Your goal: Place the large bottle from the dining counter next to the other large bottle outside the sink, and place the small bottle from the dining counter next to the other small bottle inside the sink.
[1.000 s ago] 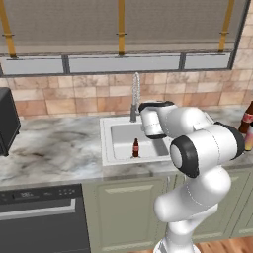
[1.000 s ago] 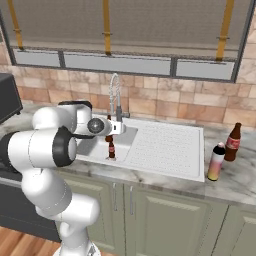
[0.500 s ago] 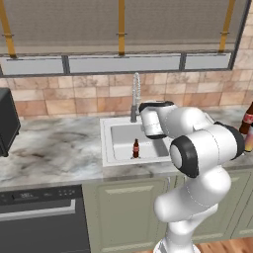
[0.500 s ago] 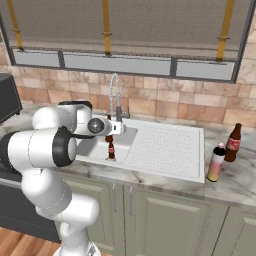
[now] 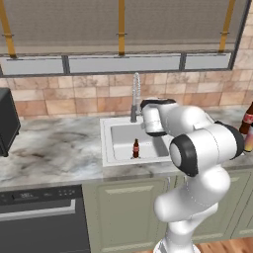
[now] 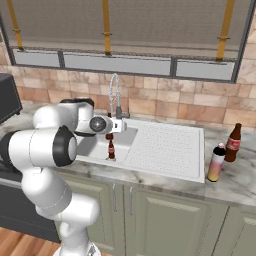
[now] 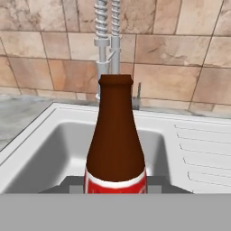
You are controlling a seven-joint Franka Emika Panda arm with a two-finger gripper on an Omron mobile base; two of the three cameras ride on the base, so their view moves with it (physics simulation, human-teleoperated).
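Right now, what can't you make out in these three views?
- Hand view: the base of the small dark brown glass bottle with a red label and the jaws around it are cut off at the bottom edge. It can't be told whether the bottle touches the floor of the pale grey-white sink.
- Left base view: the white robot arm hides the drainboard, and the right edge cuts the tall dark brown bottle.
- Right base view: the arm covers the basin's left part.

Bright even rendered light, soft faint shadows (no glare), slightly pixelated

Marbled counter (image 6: 235, 182); two bottles (image 6: 216, 163) upright
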